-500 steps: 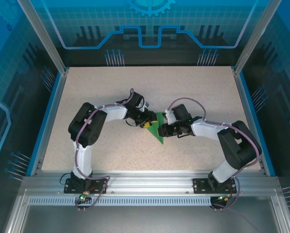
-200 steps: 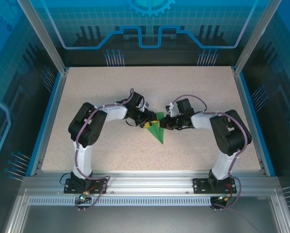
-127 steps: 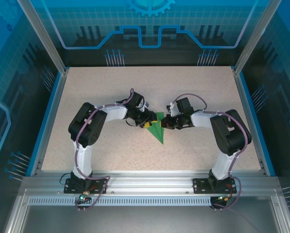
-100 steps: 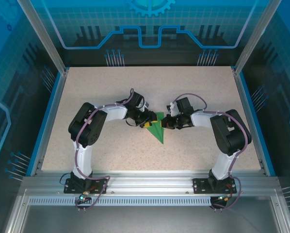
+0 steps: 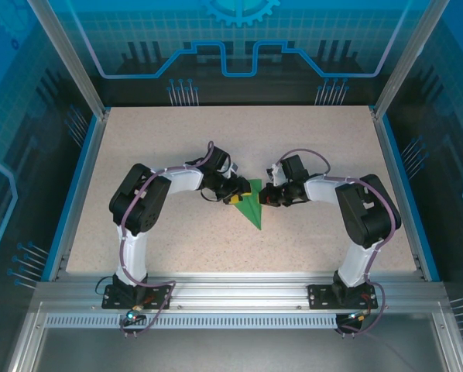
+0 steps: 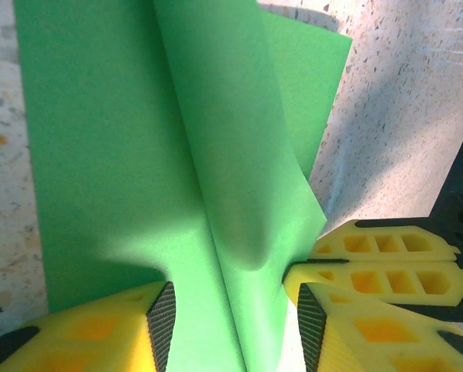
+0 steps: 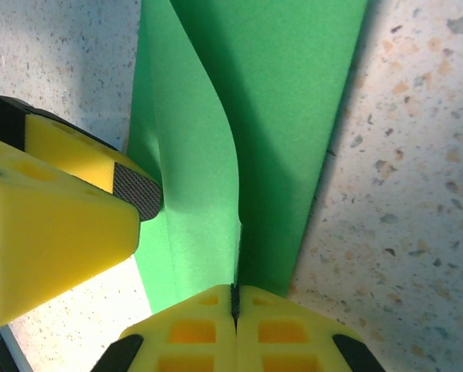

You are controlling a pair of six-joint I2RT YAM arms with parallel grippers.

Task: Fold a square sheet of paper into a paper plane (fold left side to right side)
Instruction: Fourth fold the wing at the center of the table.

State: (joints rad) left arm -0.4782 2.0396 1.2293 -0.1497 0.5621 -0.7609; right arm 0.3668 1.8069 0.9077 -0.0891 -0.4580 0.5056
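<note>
Top external shot: paper plane lies mid-table, long axis running toward the near edge. Right end effector is pinched tight on its raised flap, while left end effector sits half-open, straddling the centre ridge from the opposite side.

The right gripper has its two yellow fingers pressed together at the bottom edge, pinching the raised crease of the paper plane. The green paper runs up the speckled table, and one flap curls upward on the left. There the left gripper comes in - its black pad touching that flap.
</note>
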